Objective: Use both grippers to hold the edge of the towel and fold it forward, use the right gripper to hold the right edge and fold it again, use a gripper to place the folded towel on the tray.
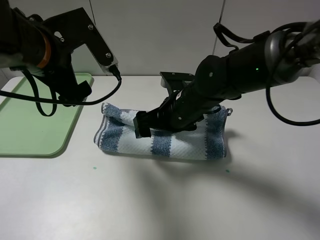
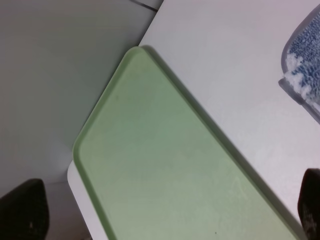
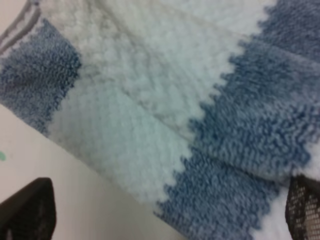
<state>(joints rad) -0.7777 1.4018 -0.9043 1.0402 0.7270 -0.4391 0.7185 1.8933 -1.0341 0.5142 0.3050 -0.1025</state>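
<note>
A white tabletop (image 1: 160, 200) carries a folded blue-and-white striped towel (image 1: 165, 142) at its middle, lying as a long band. The right tool (image 1: 139, 126) sits low over the towel's left half, jaws spread wide and gripping nothing. Further back on the left lies a pale green tray (image 1: 30, 120), apart from the towel. The left tool (image 2: 166, 207) hangs above the tray, jaws wide apart and empty

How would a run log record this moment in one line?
towel: folded, on table | right gripper: open over towel | left gripper: open near tray
</note>
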